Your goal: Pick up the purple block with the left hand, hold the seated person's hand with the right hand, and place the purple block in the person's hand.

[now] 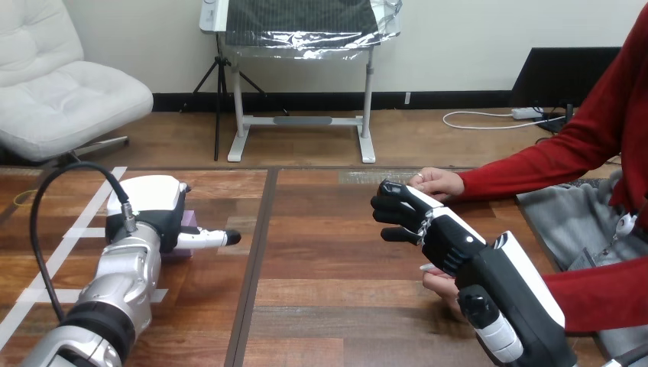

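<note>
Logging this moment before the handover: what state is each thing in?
purple block: on the table, under the left robot hand.
left robot hand: low over it, grasp not visible.
right robot hand: raised, hold unclear.
person's upper hand: closed, just beyond the right robot hand.
person's lower hand: beneath it.

Left hand (153, 208) covers the purple block (189, 221); right hand (432, 225) hovers between the person's hands (438, 183).

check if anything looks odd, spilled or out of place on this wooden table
Nothing stands out: no spill or damage. The small purple block lies on the wooden table, mostly covered by the left hand; the right hand is beside the person's hand.
</note>
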{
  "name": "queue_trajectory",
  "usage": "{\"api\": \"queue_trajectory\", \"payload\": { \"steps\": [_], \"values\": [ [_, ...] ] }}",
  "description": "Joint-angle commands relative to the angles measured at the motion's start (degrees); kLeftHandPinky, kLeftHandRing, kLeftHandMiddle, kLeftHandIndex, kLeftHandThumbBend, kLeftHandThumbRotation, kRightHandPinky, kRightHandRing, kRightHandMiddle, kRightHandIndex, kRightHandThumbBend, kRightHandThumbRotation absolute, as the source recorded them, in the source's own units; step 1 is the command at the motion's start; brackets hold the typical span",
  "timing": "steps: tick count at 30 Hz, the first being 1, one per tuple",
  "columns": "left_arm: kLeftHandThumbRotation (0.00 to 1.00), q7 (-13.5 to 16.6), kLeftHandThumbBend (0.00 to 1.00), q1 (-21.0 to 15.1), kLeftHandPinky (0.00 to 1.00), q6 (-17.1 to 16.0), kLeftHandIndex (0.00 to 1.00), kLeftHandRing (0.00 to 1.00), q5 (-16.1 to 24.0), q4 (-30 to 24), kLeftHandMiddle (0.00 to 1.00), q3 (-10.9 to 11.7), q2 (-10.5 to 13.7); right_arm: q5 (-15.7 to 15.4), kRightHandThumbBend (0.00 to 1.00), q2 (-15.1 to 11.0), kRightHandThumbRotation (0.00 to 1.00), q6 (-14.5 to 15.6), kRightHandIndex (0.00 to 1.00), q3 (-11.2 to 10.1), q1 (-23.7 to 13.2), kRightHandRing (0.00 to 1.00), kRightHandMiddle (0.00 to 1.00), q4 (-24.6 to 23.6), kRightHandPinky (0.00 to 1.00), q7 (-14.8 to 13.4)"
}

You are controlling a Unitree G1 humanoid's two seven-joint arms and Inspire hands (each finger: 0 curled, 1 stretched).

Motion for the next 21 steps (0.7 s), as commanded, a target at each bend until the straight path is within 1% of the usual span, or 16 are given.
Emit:
{"api": "queue_trajectory", "payload": {
  "steps": [1,5,13,21],
  "values": [
    [0.89,-0.23,0.84,-5.44,1.0,0.96,0.93,0.97,1.91,-1.68,0.97,-1.59,0.34,0.64,0.94,0.47,1.0,-0.16,0.89,-0.53,-2.07,0.86,0.88,-2.96,0.81,-0.51],
    [0.88,-0.73,0.83,-5.41,1.0,1.31,0.92,0.97,2.02,-2.1,0.96,-1.78,0.39,0.67,0.95,0.38,1.0,0.07,0.89,-0.55,-1.91,0.86,0.88,-3.27,0.82,-0.52],
    [0.86,-1.06,0.82,-5.41,0.99,1.21,0.88,0.93,1.86,-2.06,0.93,-1.87,0.36,0.38,0.95,0.46,1.0,-0.07,0.89,-0.58,-1.79,0.86,0.87,-3.5,0.82,-0.7],
    [0.86,-2.25,0.82,-5.52,0.93,0.85,0.86,0.9,1.73,-1.85,0.91,-1.98,0.41,0.5,0.95,0.42,1.0,-0.15,0.88,-0.53,-1.63,0.86,0.87,-3.66,0.81,-0.6]
  ]
}}
